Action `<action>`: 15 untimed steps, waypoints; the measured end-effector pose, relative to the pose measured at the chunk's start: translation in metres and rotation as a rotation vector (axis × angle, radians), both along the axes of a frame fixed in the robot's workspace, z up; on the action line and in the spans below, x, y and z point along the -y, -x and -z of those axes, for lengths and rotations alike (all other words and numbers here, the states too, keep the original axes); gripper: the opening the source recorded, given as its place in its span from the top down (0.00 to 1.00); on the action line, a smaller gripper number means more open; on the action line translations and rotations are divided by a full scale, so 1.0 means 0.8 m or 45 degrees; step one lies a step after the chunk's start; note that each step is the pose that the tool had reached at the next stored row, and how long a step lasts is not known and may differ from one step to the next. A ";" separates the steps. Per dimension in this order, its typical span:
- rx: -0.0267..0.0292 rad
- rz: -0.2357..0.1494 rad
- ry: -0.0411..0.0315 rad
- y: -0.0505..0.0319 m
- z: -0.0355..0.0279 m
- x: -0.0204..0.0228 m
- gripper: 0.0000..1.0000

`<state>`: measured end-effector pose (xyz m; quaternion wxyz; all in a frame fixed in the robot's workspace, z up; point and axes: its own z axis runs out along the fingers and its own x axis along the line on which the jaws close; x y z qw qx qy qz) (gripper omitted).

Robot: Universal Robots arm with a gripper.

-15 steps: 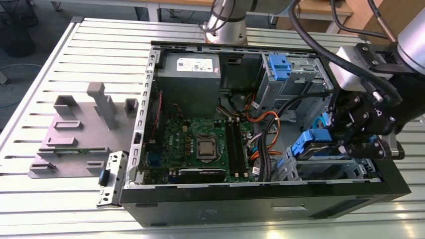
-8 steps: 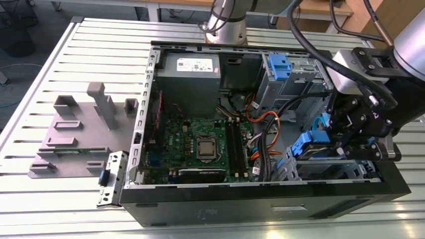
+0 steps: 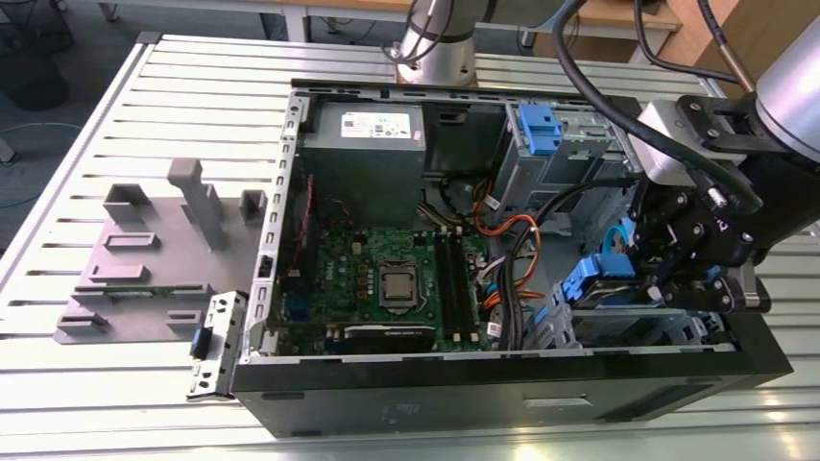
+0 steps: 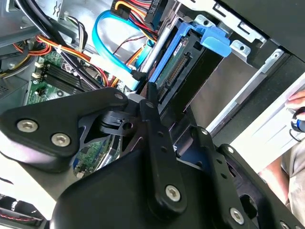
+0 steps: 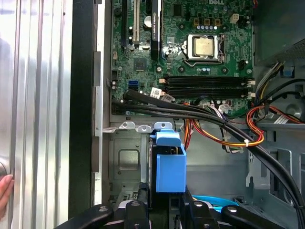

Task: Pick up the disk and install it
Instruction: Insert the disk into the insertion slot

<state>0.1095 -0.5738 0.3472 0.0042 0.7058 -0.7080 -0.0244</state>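
disk (image 3: 598, 284) at lower right of the exterior view, on edge inside the open case (image 3: 513, 389), at the grey metal bay (image 3: 635, 328) in the case's corner; hard to tell how far in. in the first wrist view, blue frame and tab of the disk (image 5: 170, 164) facing the camera, just beside the bay's metal lip. in the second wrist view, connector edge of the disk (image 4: 183, 67) in sight, with a light-blue cable (image 4: 102, 43) looping close by it.

gripper (image 5: 167, 210) closed on the disk, one black finger (image 5: 137, 212) on each flat side, touching it; arm reaching in from the exterior view's right.

toward the middle of the exterior view, green board (image 3: 384, 279) flat on the case floor, with a bundle of orange and black wires (image 3: 506, 240) between board and disk. above that, at upper centre, grey power supply (image 3: 365, 144); to its right a second blue carrier (image 3: 539, 130) in the upper bay, well apart from the held disk.

at the exterior view's left, on the slatted surface (image 3: 77, 115), grey fixture (image 3: 154, 250); small metal bracket (image 3: 218, 341) leaning against the case's outer wall.

edge of a hand (image 5: 5, 188) in the first wrist view, outside the case.
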 end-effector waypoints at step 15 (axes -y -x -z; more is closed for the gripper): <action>0.0153 0.000 -0.0011 0.001 0.0014 0.0000 0.52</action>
